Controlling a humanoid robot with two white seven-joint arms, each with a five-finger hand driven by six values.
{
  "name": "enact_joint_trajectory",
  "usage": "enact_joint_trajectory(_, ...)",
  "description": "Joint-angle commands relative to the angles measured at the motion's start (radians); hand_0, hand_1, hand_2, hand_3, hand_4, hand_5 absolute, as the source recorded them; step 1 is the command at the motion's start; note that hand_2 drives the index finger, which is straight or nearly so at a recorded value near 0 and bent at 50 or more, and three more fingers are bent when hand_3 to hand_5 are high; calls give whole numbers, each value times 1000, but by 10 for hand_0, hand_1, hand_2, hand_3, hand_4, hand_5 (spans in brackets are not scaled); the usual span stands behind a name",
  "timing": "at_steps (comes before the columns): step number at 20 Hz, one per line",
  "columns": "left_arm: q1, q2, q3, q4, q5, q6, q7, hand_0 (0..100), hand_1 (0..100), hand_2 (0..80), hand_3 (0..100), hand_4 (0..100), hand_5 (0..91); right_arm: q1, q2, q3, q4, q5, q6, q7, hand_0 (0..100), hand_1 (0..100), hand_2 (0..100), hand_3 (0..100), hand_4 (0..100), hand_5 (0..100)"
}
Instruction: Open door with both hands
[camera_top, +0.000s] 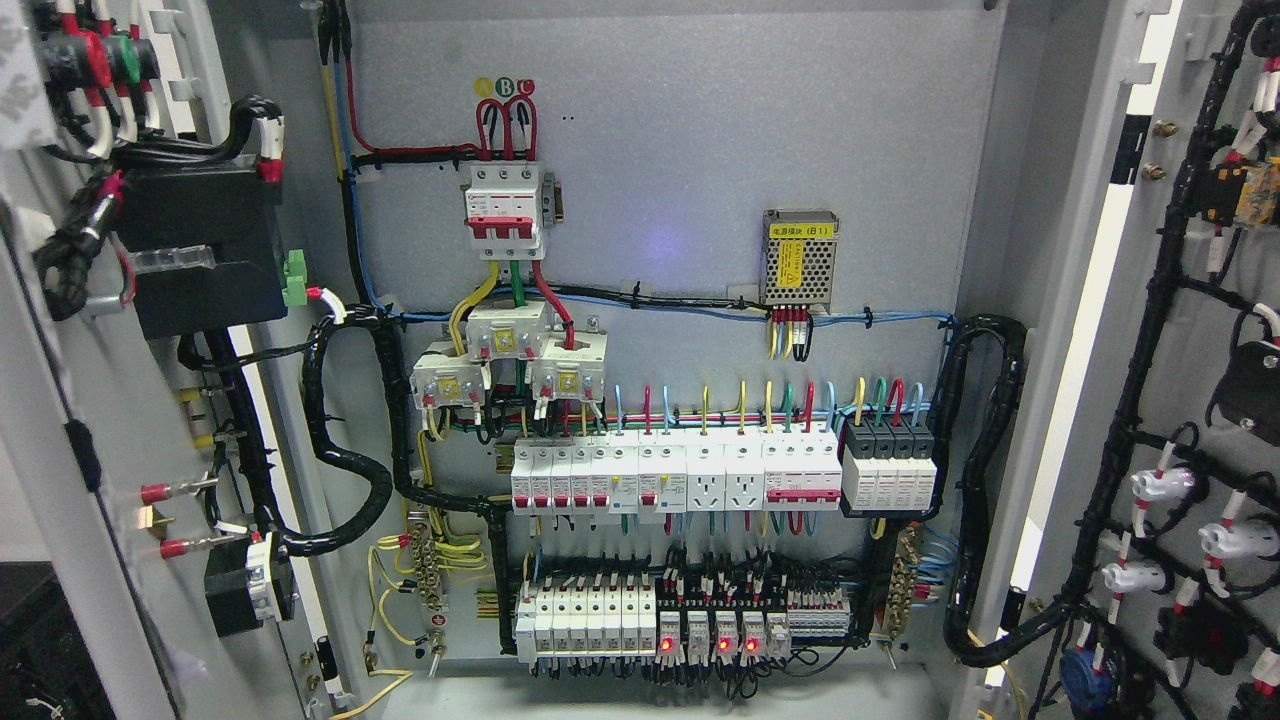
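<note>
Both doors of the grey electrical cabinet stand swung wide. The left door (60, 420) fills the picture's left edge, its inner face carrying a black box and wired lamps. The right door (1215, 330) fills the right edge, with black cable looms and white lamp sockets on its inside. Between them the back panel (700, 150) is fully exposed. Neither of my hands nor any arm shows in the head view.
On the panel sit a red-and-white main breaker (505, 210), a perforated power supply (799, 258), rows of white breakers (675, 478) and lower relays with red lights (705, 630). Thick black cable loops (345, 420) hang at both sides.
</note>
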Motion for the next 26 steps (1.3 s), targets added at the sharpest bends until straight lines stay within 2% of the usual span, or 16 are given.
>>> enact_joint_trajectory(1,26,0,0,0,1,0,0,0,0,0,0,0,0,-5,67,13,79,3,0,1,191,0,0,0,0,0)
enact_joint_trajectory(11,26,0,0,0,1,0,0,0,0,0,0,0,0,-31,67,21,127,3,0,1,191,0,0,0,0,0)
enact_joint_trajectory(21,31,3,-2,-2,-1,-1,0,0,0,0,0,0,0,-63,70,79,133,4,0,1,192,0,0,0,0,0)
enact_joint_trajectory(26,31,3,-2,-2,-1,0,0,0,0,0,0,0,0,-77,70,85,130,3,0,1,192,0,0,0,0,0)
